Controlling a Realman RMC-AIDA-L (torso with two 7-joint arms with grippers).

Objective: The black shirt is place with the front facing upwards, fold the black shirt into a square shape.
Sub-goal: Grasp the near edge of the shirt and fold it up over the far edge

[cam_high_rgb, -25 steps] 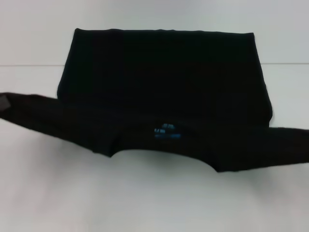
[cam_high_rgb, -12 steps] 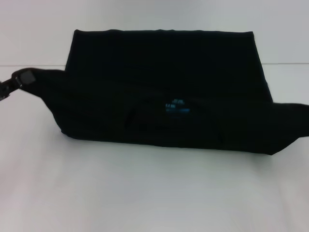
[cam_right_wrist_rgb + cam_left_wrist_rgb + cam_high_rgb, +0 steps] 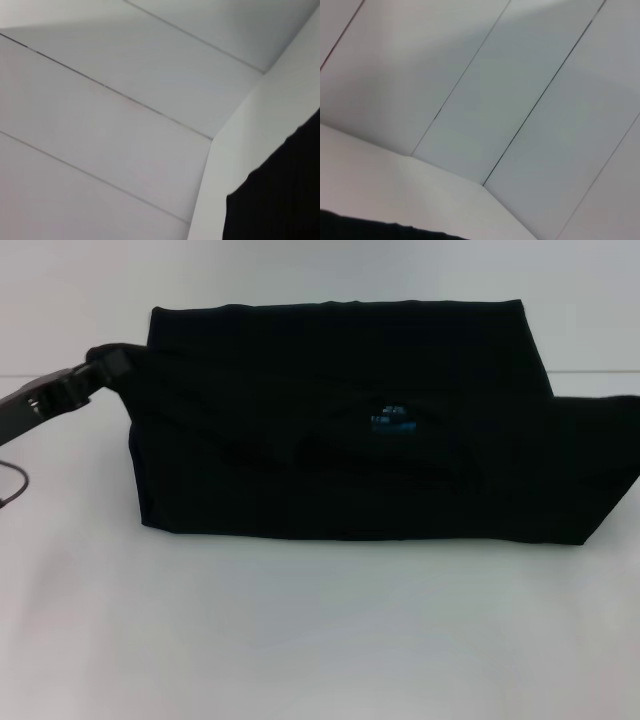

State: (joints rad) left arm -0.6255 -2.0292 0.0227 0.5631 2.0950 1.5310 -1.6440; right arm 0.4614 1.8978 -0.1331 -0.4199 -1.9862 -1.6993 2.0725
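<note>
The black shirt (image 3: 340, 420) lies on the white table, doubled over itself into a wide band with a straight near edge. Its small blue neck label (image 3: 392, 421) faces up near the middle. My left gripper (image 3: 98, 368) is at the shirt's far left corner, shut on a bunched bit of cloth held well above the table. The shirt's right end runs off the picture's right edge and my right gripper does not show. A strip of black cloth shows in the left wrist view (image 3: 370, 232) and in the right wrist view (image 3: 280, 200). The chest letters are hidden.
The white table (image 3: 300, 630) reaches back to a pale wall; a seam in its top runs beneath the shirt. A thin dark cable (image 3: 12, 486) loops at the far left below my left arm (image 3: 35, 405).
Both held ends of the shirt have been carried away from me, over the shirt's body. The neck label has moved farther back and to the right. The curved neckline at the front has become a straight fold.
</note>
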